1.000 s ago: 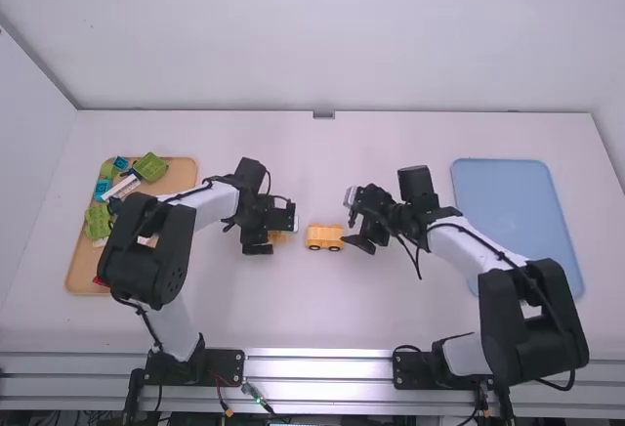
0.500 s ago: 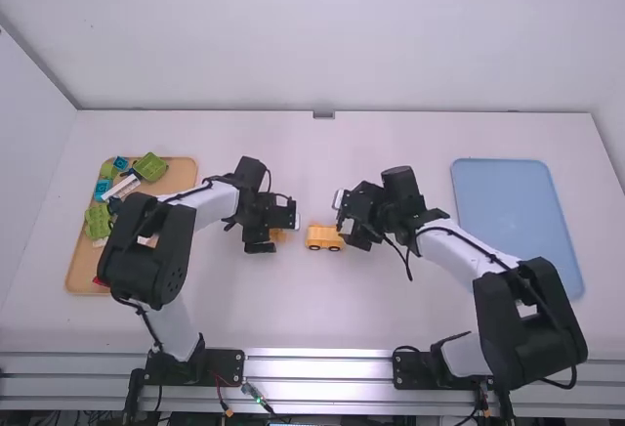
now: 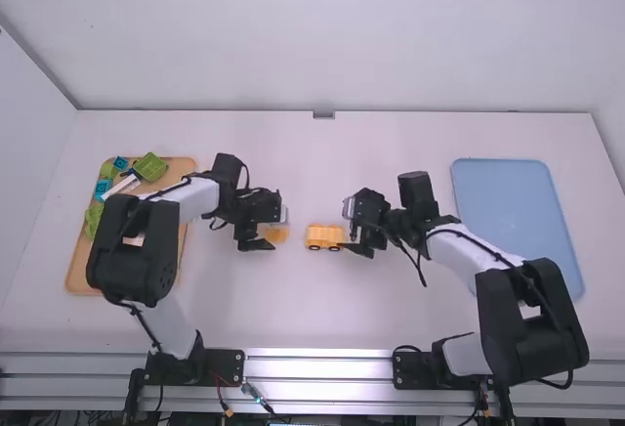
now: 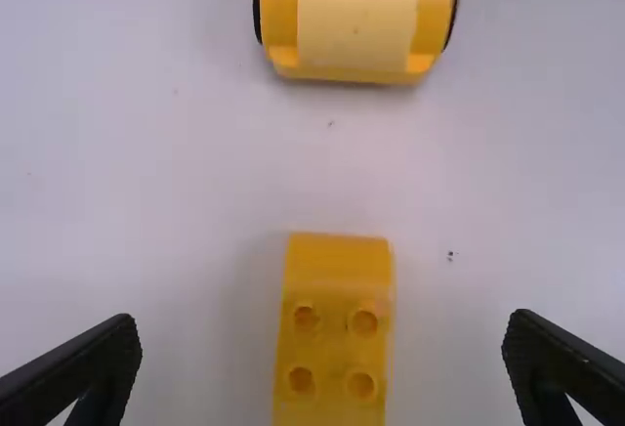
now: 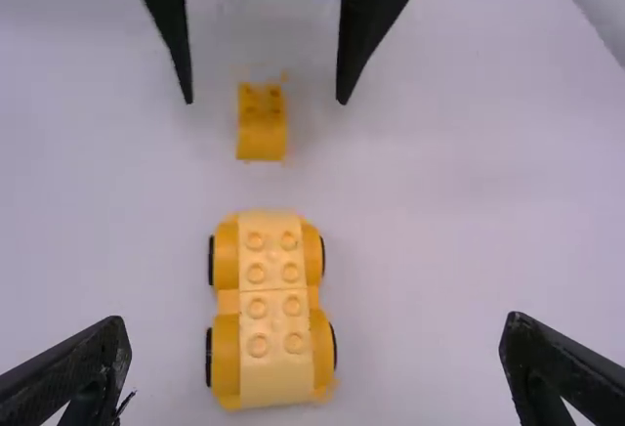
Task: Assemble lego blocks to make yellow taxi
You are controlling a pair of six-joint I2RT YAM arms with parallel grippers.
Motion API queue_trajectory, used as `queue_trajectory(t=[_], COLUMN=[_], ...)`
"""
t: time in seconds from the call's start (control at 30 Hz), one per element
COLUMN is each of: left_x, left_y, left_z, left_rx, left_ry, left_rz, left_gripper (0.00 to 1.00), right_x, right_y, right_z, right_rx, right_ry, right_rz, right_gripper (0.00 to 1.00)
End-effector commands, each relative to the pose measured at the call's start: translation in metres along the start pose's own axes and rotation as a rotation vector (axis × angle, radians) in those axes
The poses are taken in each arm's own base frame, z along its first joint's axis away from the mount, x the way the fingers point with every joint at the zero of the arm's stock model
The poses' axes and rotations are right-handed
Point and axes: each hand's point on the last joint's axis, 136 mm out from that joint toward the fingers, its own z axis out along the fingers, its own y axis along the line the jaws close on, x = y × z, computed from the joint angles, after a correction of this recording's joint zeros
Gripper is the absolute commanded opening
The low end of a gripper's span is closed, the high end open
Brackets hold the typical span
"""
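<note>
1. The left tool [image 4: 322, 333] has just slid back a bit, away from the wheel piece [image 5: 273, 309]. More of the small yellow block [image 4: 337, 348] peeks out in front of it now.
2. The right tool [image 5: 317, 333] went in close to the wheel piece, then backed off a little.
3. So the taxi is not made yet. The yellow block and the wheel piece sit apart on the desk [image 3: 293, 309], and I think the arms are lining up to join them.
4. The left tool's fingers are spread wide. The yellow block lies between them, lower down, with space on both sides. Nothing is pinched.
5. The wheel piece is farther out in front of the left tool, past the yellow block.
6. The right tool's fingers are wide apart too, and hold nothing. The wheel piece is near, just in front of it, and the yellow block is past that.
7. Next, the left tool probably needs to shut gently on the yellow block. If it bumps the block, the block could turn crooked.
</note>
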Motion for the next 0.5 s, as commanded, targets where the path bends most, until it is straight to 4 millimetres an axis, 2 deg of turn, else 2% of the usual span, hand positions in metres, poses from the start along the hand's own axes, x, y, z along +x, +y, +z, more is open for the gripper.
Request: queue_trajectory(t=[0.0,0.17,0.33,0.47], left_x=[-0.031,-0.023,-0.021,-0.019], left_y=[-0.001,-0.005,-0.015,-0.019], left_z=[-0.017,-0.014,-0.005,-0.005], left_rx=[-0.030,-0.059,-0.068,-0.071], left_ry=[-0.231,-0.273,-0.306,-0.322], left_rz=[0.105,0.091,0.109,0.097], left_gripper=[0.99,0.99,0.99,0.99], right_x=[-0.002,0.004,0.012,0.030], right_y=[0.024,0.033,0.035,0.028], right_z=[-0.002,0.002,0.019,0.032], right_rx=[-0.062,-0.011,0.046,0.046], right_ry=[-0.108,-0.131,-0.097,-0.070], right_rz=[0.006,0.040,0.079,0.127], right_gripper=[0.99,0.99,0.99,0.99])
